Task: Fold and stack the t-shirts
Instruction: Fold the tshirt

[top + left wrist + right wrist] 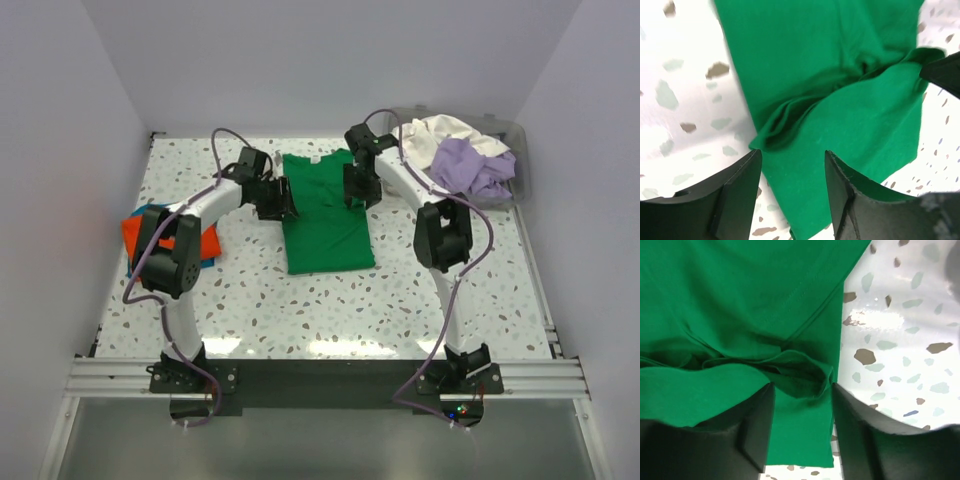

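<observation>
The green t-shirt (pixel 325 215) lies flat on the speckled table (pixel 400 300). The left gripper (pixel 792 155) and right gripper (pixel 802 387) stand at its two sides, both with fingers apart over bunched cloth.

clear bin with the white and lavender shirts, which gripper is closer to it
Right. The right gripper is at the right edge of the green shirt, on the side nearest the bin; the left gripper is at the shirt's left edge, farther off.
</observation>
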